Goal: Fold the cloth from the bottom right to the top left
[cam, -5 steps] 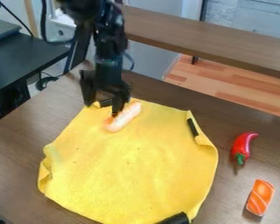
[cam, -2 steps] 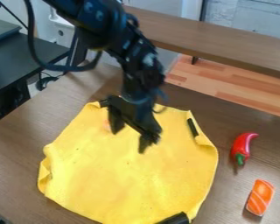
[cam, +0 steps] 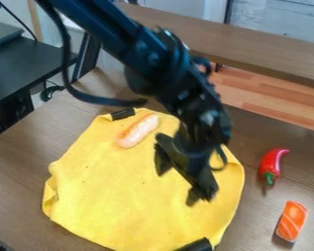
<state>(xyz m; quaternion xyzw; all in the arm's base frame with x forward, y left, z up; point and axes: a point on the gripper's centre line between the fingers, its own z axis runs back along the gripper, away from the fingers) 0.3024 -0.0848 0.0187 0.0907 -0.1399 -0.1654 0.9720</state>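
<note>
Mostly flat, yellow cloth (cam: 127,196), beneath parted pincer (cam: 178,187)

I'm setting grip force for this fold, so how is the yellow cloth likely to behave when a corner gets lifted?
The yellow cloth will probably be floppy, since its edges curl and ripple loosely. Lifting the upper left could tip or roll the sausage-shaped toy, which lies on it and looks rounded.

Yellow cloth (cam: 127,196) spread across brown table (cam: 18,162)
</note>
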